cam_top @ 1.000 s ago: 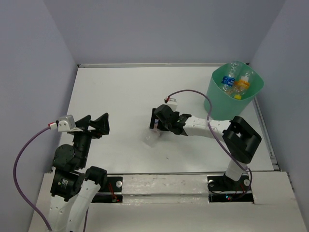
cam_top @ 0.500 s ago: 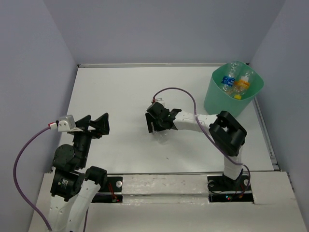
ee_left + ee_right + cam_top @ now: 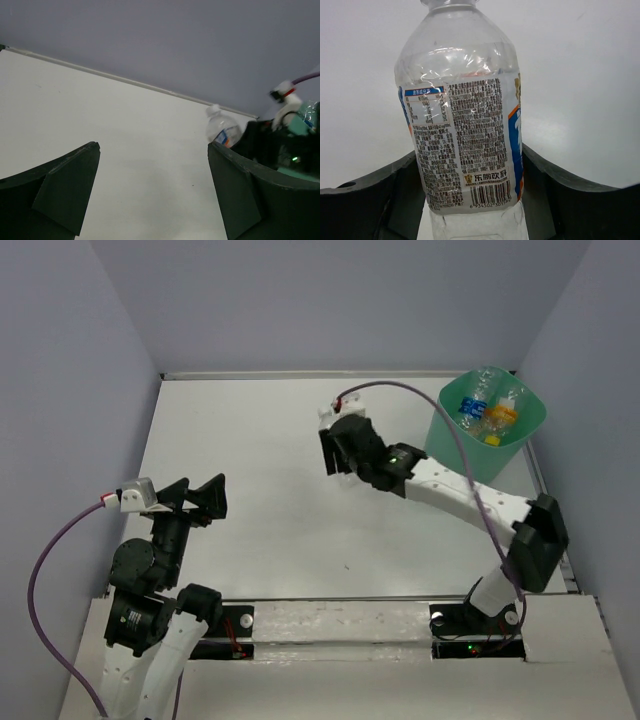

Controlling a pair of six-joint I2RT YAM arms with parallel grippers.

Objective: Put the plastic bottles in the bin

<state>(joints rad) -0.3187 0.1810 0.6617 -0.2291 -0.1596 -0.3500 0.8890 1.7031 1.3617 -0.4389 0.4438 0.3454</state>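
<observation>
Right fingers (image 3: 370, 200) clamped on both sides of the lower body of a clear bottle (image 3: 462, 135), which appears to be lifted off the worktop (image 3: 250, 430) and is well apart from the bin (image 3: 450, 455). Risks: the thin wall could buckle and slip from the grip in transit; a low carry could knock the bottle against the rim. Left fingers (image 3: 65, 190) are spread wide, holding nothing.
</observation>
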